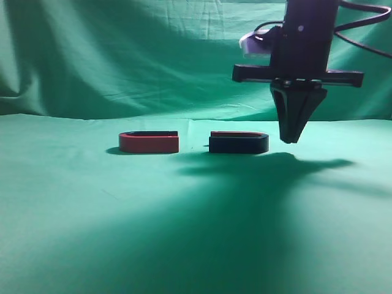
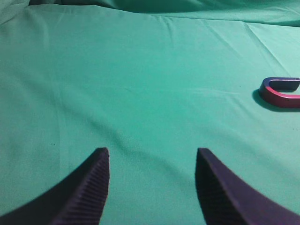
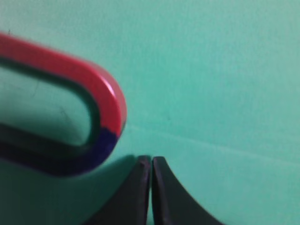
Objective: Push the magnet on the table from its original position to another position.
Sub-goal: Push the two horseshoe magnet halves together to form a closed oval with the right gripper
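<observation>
The magnet (image 1: 239,143), a low U shape with a dark outer face and thin red rim, lies on the green table (image 1: 196,233) right of centre. In the right wrist view its curved end (image 3: 108,108) shows half red, half navy, just left of the fingertips. My right gripper (image 1: 289,138) is shut and empty, pointing down just beyond the magnet's right end, close to the cloth; it also shows in the right wrist view (image 3: 151,160). My left gripper (image 2: 152,157) is open and empty over bare cloth, and is outside the exterior view.
A second U-shaped magnet with a red outer face (image 1: 149,143) lies a short gap to the left of the dark one; it also shows at the right edge of the left wrist view (image 2: 281,92). A green backdrop (image 1: 122,55) hangs behind.
</observation>
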Tool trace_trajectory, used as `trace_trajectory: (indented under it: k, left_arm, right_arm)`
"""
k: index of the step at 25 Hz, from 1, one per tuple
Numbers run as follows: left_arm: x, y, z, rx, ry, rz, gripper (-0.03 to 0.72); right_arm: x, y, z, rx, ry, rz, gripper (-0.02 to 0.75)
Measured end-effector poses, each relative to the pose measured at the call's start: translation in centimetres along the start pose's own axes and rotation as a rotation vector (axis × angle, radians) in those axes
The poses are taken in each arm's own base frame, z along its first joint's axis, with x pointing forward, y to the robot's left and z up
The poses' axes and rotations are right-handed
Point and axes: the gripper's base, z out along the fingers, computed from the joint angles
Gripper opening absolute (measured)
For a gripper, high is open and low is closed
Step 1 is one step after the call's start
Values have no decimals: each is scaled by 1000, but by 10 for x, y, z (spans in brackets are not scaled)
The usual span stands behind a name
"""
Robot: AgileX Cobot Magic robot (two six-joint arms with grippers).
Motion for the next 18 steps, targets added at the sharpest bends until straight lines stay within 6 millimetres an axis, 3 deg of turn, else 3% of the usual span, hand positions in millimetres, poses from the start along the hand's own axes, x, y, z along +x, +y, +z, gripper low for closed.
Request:
trace_trajectory:
  k: [9, 18]
  left_arm:
    - [0, 0, 0, 0, 0, 0, 399]
    - [0, 0, 0, 0, 0, 0, 399]
  right_arm:
    - [-16, 2, 17, -12, -23, 8, 0]
    - [-26, 16, 13, -75, -77, 18, 0]
